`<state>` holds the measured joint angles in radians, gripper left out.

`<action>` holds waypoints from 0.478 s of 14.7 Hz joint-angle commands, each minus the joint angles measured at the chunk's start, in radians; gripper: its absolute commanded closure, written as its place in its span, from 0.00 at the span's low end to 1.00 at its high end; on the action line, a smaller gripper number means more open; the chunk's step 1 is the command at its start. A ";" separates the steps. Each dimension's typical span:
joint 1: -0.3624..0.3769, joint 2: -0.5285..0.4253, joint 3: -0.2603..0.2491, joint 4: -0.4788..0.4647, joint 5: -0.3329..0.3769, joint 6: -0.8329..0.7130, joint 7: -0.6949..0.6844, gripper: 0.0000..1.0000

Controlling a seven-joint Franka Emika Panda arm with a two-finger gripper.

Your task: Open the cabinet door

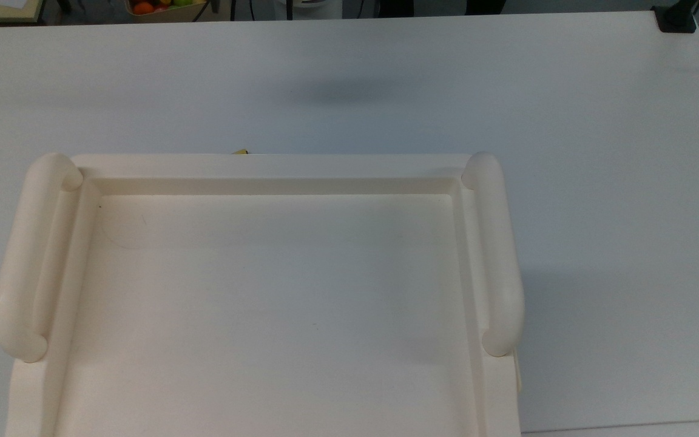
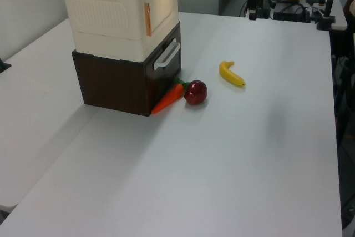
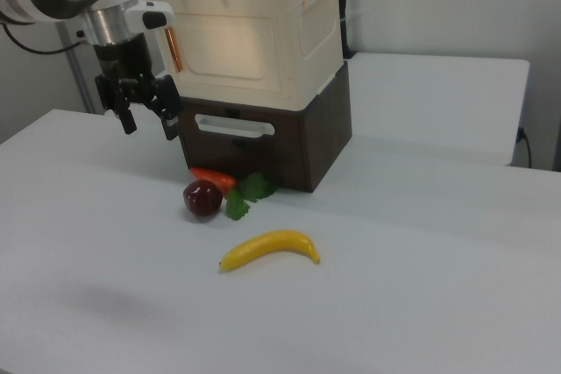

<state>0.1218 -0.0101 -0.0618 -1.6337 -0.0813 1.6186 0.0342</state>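
Right view: the cabinet — a cream-white plastic unit — sits on top of a dark brown drawer box on the white table. The cabinet door is the front panel facing the camera; it lies flush with the cabinet front, closed, with an orange handle strip along its edge on the right view's left. The gripper hangs at the right view's left of the cabinet, just beside the door's handle edge and apart from it. Its two dark fingers point downward with a clear gap between them and hold nothing.

On the table in front of the drawer box lie a carrot with green leaves, a dark red apple touching the carrot, and a banana a little nearer the camera.

Top view: the cabinet's recessed tray top is bounded by thick rounded rails on two sides.

Left view: the door shows as the lit front face, orange strip at its edge — the drawer's pale handle is directly below.
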 commanded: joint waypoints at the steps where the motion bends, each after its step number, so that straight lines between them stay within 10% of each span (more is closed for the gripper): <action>1: -0.002 -0.004 0.008 -0.009 0.002 0.012 0.010 0.00; 7: 0.002 0.009 0.010 -0.008 0.002 0.014 0.006 0.00</action>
<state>0.1221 -0.0011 -0.0554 -1.6349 -0.0813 1.6186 0.0342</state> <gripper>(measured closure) 0.000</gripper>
